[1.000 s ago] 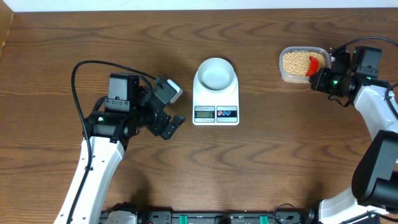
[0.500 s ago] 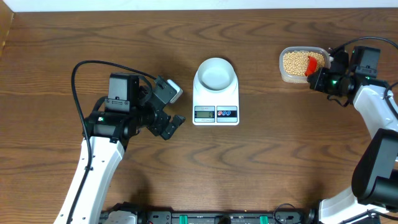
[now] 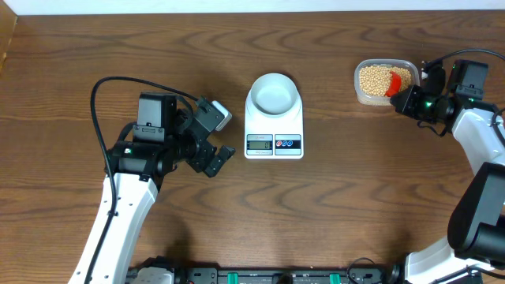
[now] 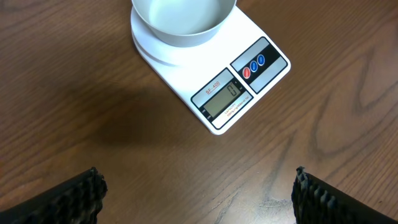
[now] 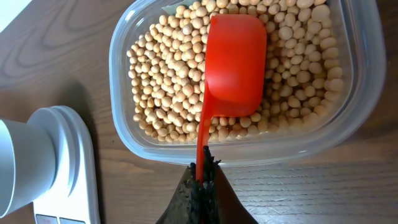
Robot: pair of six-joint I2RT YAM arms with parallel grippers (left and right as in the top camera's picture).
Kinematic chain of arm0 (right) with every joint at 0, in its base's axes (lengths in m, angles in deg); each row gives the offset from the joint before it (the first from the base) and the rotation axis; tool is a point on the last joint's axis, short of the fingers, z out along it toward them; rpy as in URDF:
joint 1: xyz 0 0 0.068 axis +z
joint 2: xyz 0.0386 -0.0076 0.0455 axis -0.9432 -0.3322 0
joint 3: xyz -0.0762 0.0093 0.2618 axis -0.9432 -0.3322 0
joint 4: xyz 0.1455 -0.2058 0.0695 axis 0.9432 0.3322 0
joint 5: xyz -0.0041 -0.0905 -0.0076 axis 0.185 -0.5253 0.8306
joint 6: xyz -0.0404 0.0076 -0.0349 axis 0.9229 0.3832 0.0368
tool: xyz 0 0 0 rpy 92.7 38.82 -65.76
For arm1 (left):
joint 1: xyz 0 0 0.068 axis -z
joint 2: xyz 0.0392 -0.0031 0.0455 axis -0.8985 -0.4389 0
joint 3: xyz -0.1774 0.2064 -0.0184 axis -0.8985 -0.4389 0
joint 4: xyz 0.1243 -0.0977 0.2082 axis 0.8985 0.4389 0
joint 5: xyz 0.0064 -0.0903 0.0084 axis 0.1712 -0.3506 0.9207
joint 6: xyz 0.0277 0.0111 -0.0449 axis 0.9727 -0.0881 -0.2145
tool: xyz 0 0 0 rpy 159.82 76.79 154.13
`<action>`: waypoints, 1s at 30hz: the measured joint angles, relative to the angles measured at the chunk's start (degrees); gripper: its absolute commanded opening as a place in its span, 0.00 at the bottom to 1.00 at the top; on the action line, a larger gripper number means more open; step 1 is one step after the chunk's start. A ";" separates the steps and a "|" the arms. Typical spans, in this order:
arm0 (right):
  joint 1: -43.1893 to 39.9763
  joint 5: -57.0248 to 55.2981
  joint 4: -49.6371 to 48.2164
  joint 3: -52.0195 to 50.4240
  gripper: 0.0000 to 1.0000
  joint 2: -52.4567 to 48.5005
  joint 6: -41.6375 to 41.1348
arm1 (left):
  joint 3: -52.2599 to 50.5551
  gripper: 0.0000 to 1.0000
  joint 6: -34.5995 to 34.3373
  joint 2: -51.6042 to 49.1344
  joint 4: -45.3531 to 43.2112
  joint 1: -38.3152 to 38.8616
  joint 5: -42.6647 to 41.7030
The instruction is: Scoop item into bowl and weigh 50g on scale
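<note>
The white bowl [image 3: 274,93] [image 4: 183,20] sits empty on the white scale [image 3: 274,136] [image 4: 252,78] at the table's middle. Tan beans [image 3: 374,77] [image 5: 168,74] fill a clear tub [image 3: 360,92] [image 5: 124,134] at the far right. My right gripper [image 3: 405,98] [image 5: 203,171] is shut on the handle of a red scoop [image 3: 394,82] [image 5: 235,65], whose cup lies bottom-up over the beans. My left gripper [image 3: 219,138] [image 4: 198,193] hovers open to the left of the scale, nothing between its fingers.
Bare wooden tabletop [image 3: 355,197] surrounds the scale. A black cable [image 3: 118,79] loops over the left arm. The tub stands near the table's far right edge, with the scale's corner [image 5: 62,168] just left of it in the right wrist view.
The right gripper has not moved, and the red scoop is still over the beans in the tub. The left arm has not moved.
</note>
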 measured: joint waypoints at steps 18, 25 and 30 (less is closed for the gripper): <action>-1.73 3.34 -1.03 0.02 0.01 -1.88 -2.69 | 0.00 0.98 0.00 0.00 0.02 0.00 0.00; -4.87 7.72 -0.90 0.02 0.01 -2.78 -3.19 | 0.00 0.98 0.00 0.00 0.02 0.00 0.00; -6.54 9.73 0.04 0.02 0.01 -2.91 -4.57 | 0.00 0.98 0.00 0.00 0.02 0.00 0.00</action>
